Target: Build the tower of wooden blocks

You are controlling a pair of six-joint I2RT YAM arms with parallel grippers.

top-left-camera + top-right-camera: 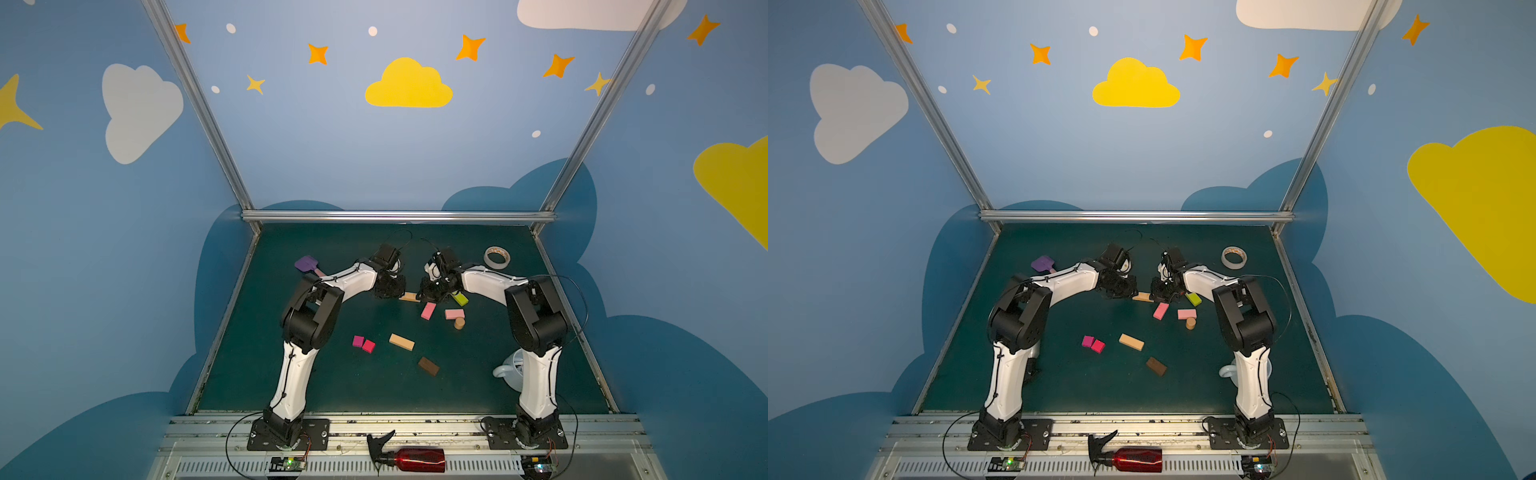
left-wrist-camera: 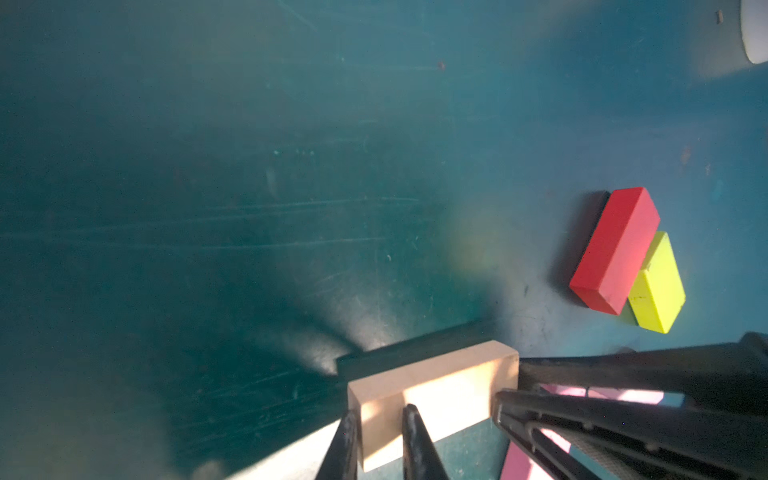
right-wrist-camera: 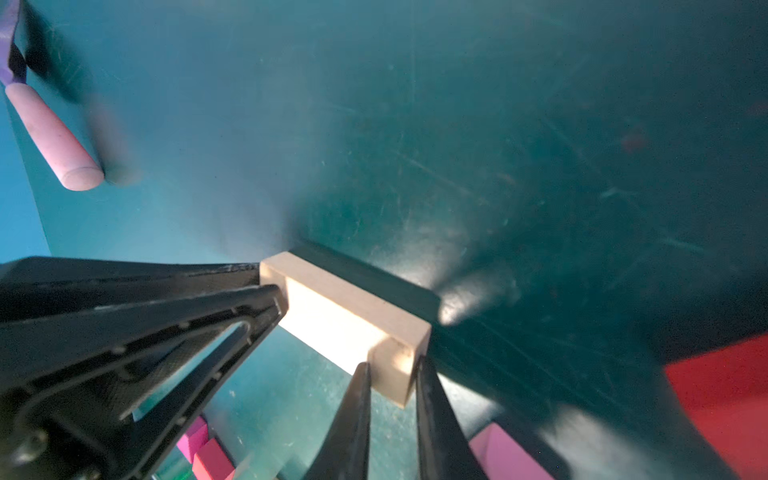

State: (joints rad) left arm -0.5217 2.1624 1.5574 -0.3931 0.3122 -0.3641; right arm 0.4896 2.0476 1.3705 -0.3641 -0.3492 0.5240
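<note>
A tan wood block point(image 1: 408, 296) is held on edge at the back middle of the mat. My left gripper point(image 1: 398, 296) is shut on one end point(image 2: 380, 432), and my right gripper point(image 1: 420, 296) is shut on the other point(image 3: 392, 390). Whether the block touches the mat cannot be told. Beside the right gripper lie a lime-green block point(image 1: 460, 298) and a red block point(image 2: 615, 249). Nearer lie two pink blocks point(image 1: 428, 310) point(image 1: 454, 313), a tan cylinder point(image 1: 459, 323), a second tan bar point(image 1: 402, 342), a brown bar point(image 1: 428, 366) and magenta point(image 1: 358, 341) and red point(image 1: 368, 346) squares. No tower is in view.
A purple spatula point(image 1: 306, 264) lies at the back left by the left arm. A white tape roll point(image 1: 497, 257) sits at the back right. A pale mug point(image 1: 513, 370) stands behind the right arm's base. A red spray bottle point(image 1: 411, 457) lies on the front rail.
</note>
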